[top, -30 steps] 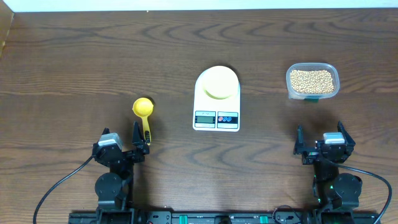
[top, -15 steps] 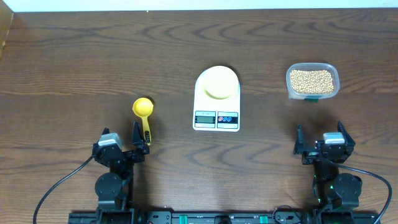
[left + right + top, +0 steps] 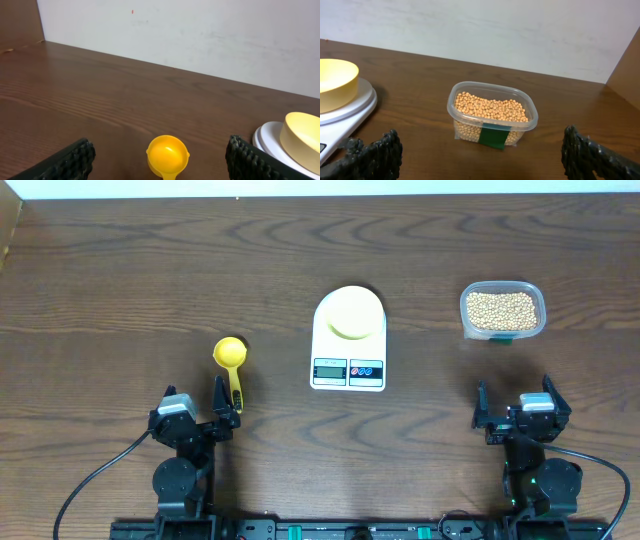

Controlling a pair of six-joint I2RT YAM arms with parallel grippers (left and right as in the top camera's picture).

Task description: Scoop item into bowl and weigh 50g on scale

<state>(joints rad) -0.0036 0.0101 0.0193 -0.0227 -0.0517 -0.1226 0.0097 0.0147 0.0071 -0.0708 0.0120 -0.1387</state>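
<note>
The pale yellow bowl (image 3: 350, 312) stands on the white scale (image 3: 347, 372) at the table's middle. The item, small tan beans (image 3: 502, 308), fills a clear plastic container (image 3: 466, 315) at the right. A yellow scoop (image 3: 229, 352) lies left of the scale, its handle pointing toward my left gripper (image 3: 193, 406). That gripper is open, and in the left wrist view the scoop's cup (image 3: 167, 155) sits just ahead, between the fingers (image 3: 75, 159). My right gripper (image 3: 517, 404) is open and holds nothing, a short way in front of the beans (image 3: 490, 106).
A white wall runs behind the dark wooden table (image 3: 120, 270). The bowl (image 3: 335, 82) and the scale's edge (image 3: 355, 107) show at the left of the right wrist view. A green label (image 3: 495, 136) marks the container's near side.
</note>
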